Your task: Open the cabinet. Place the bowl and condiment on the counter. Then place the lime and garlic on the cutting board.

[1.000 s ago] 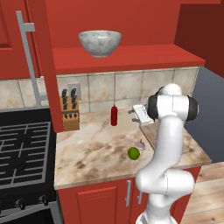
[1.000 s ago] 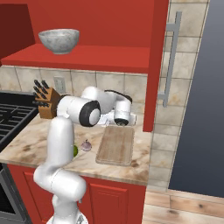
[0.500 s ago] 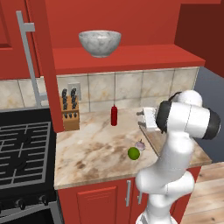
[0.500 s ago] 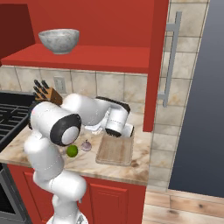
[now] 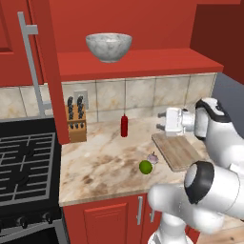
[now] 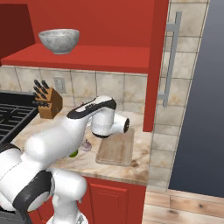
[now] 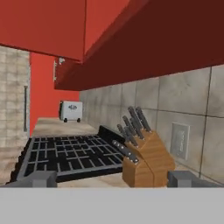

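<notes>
While the cabinet (image 5: pixel 43 71) stands open, the bowl (image 5: pixel 108 46) is seen up on its shelf, well above the counter (image 5: pixel 105 162). It is judged heavy, rigid and breakable, best pinched at the rim. The condiment (image 5: pixel 124 126) stands upright by the backsplash; slim and light, it would be gripped mid-body. The lime (image 5: pixel 146 167) and garlic (image 5: pixel 153 157), small and prone to rolling, lie just beside the cutting board (image 5: pixel 178 150). Above the board, the gripper (image 5: pixel 161 120) is held spread wide, empty.
</notes>
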